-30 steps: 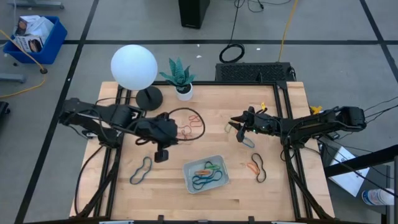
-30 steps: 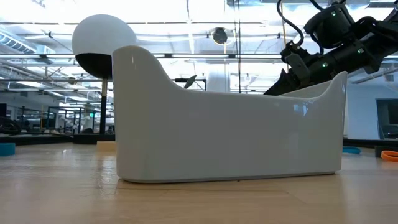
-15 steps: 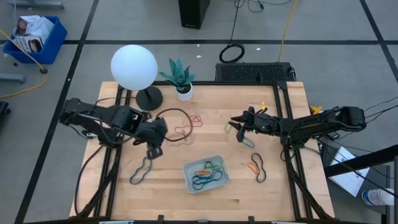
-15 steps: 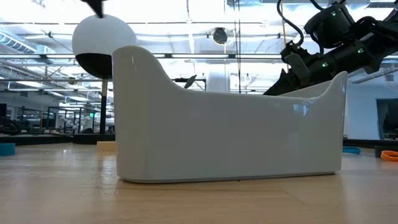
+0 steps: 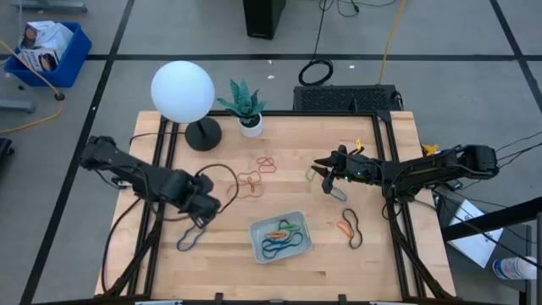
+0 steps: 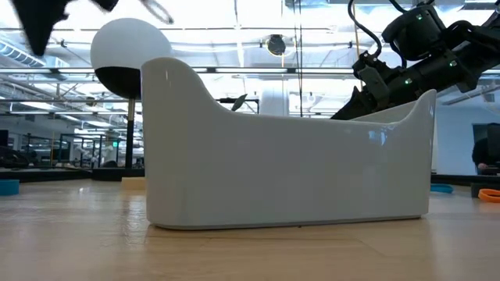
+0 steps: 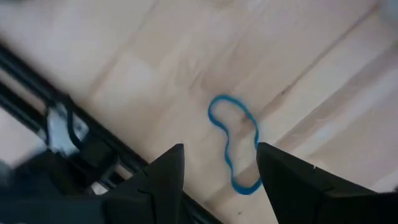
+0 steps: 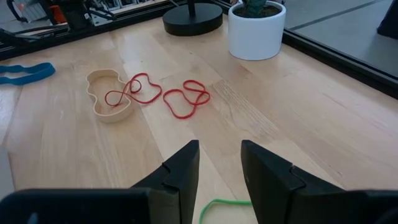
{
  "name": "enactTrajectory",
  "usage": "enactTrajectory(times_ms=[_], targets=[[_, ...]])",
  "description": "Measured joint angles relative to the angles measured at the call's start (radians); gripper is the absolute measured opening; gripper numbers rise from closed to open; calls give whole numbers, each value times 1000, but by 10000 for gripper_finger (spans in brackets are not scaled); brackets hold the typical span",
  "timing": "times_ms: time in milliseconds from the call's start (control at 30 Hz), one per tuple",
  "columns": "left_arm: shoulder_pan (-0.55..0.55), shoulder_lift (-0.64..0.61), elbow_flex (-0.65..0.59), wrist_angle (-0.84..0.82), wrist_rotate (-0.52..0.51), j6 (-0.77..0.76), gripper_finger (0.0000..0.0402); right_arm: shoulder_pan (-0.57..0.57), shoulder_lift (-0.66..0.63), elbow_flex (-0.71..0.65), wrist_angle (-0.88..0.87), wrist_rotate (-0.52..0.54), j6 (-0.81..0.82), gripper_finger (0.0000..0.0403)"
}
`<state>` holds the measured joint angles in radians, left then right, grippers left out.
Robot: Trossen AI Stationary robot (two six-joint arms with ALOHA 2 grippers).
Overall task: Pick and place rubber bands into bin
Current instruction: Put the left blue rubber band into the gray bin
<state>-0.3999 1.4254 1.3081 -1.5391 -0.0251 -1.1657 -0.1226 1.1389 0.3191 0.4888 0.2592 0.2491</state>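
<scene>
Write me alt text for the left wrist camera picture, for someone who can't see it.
A blue rubber band lies in a wavy loop on the pale wooden table, just ahead of the left gripper, whose two dark fingers stand open and empty. A black frame rail runs along the table's edge.

Bin [image 6: 289, 168]: in the low view its near wall fills the middle of the picture and hides its contents and most of the surface [image 6: 78, 250] behind it. Left pincer [image 6: 47, 19]: low view, only a dark blurred shape cut off by the top edge, fingers not legible there; left wrist view, far corner blurred. Green rubber band [image 8: 225, 210]: right wrist view, cut off by the bottom edge beside the right pincer [image 8: 217, 168].
</scene>
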Motion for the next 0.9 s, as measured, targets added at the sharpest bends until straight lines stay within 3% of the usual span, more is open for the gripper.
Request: enactTrajectory(times_ms=[133, 333, 900], targets=[[-27, 0, -126, 84, 62, -110, 209, 0, 0, 0, 0, 0, -2, 114], [-41, 0, -287, 336, 122, -151, 209, 0, 0, 0, 0, 0, -2, 114], [-23, 0, -555, 588, 165, -247, 209, 0, 0, 0, 0, 0, -3, 114]])
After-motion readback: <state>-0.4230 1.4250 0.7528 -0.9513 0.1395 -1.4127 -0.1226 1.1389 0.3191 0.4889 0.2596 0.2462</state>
